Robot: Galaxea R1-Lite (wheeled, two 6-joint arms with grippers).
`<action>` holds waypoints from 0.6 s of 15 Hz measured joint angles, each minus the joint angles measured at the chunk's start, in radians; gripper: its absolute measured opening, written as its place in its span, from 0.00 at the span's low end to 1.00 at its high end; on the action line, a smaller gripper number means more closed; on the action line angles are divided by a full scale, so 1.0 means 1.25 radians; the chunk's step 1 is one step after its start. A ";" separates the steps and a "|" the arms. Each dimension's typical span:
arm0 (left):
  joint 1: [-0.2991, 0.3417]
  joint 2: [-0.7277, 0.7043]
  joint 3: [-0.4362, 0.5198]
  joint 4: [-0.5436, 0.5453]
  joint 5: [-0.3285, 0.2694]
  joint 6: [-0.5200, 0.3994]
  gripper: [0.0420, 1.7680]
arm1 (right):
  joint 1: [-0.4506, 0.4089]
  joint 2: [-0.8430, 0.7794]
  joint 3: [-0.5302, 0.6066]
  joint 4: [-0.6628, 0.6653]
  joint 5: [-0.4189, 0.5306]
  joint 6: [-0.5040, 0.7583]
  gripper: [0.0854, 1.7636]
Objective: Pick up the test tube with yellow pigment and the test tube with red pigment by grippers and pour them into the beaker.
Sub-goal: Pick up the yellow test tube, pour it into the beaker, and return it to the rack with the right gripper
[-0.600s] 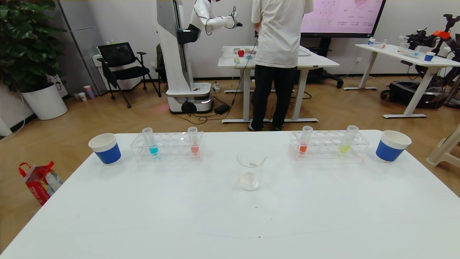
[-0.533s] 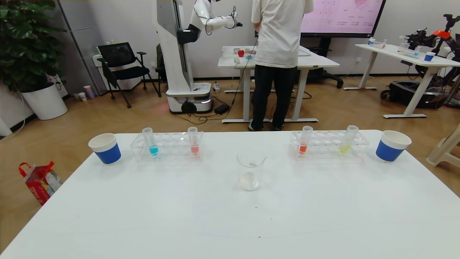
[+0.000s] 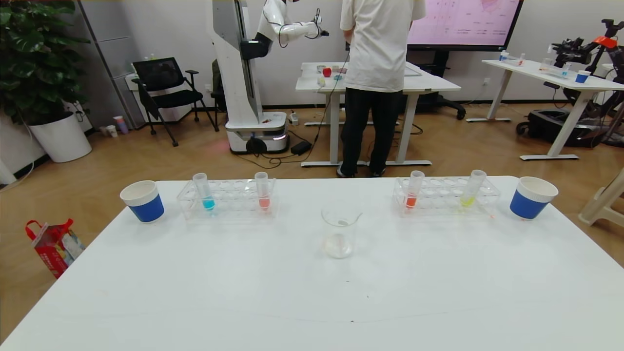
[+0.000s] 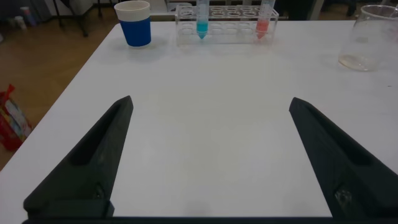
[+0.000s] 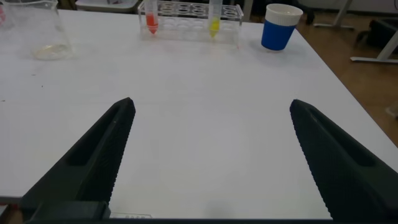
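Nothing on our table has moved since the earlier frames; only the far orange-tipped rig at the back right has shifted a little.

From the head view we see a smooth white table (image 3: 312, 292). At its middle stands the beaker (image 3: 340, 232), clear glass, cylindrical, with a pouring lip. On our left sits a clear plastic rack (image 3: 227, 199) holding the cyan tube (image 3: 204, 191) and, toward the centre, the red tube (image 3: 263, 190), slim and cone-bottomed with pale salmon liquid. On our right a second rack (image 3: 446, 196) holds the orange-red tube (image 3: 414, 189) and the yellow tube (image 3: 472, 188), leaning slightly, with yellow-green liquid at its tip. A blue-and-white paper cup (image 3: 143, 201) stands outside the left rack, another cup (image 3: 531, 197) outside the right. Neither of our grippers shows here.

On the left wrist view, the left gripper (image 4: 210, 162) is spread wide and holds nothing, its matte black wedge fingers (image 4: 93, 168) over bare tabletop, well apart from the left rack (image 4: 227, 25), the red tube (image 4: 263, 20) and the beaker (image 4: 373, 38).

On the right wrist view, the right gripper (image 5: 211, 165) is likewise splayed and empty, its fingers (image 5: 93, 168) ridged along the inner edge, well short of the right rack (image 5: 189, 17), where the yellow tube (image 5: 214, 17) stands upright beside the orange-red one (image 5: 150, 17), with the cup (image 5: 281, 26) off to the side.
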 joint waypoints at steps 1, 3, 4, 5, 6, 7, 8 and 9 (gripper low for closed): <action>0.000 0.000 0.000 0.000 0.000 0.000 0.99 | 0.000 0.000 0.000 -0.001 -0.001 0.005 0.98; 0.000 0.000 0.000 0.000 0.000 0.000 0.99 | 0.000 0.000 0.000 -0.003 -0.001 0.018 0.98; 0.000 0.000 0.000 0.000 0.000 0.000 0.99 | 0.000 0.000 0.000 -0.003 -0.001 0.020 0.98; 0.000 0.000 0.000 0.000 0.000 0.000 0.99 | 0.000 0.000 0.000 -0.004 -0.001 0.020 0.98; 0.000 0.000 0.000 0.000 0.000 0.000 0.99 | -0.001 0.000 -0.001 -0.008 -0.001 0.021 0.98; 0.000 0.000 0.000 0.000 0.000 0.000 0.99 | -0.002 0.000 -0.006 -0.011 -0.001 0.021 0.98; 0.000 0.000 0.000 0.000 0.000 0.000 0.99 | -0.003 0.000 -0.025 -0.008 0.000 0.021 0.98; 0.000 0.000 0.000 0.000 0.000 0.000 0.99 | -0.003 0.004 -0.047 -0.006 0.002 0.021 0.98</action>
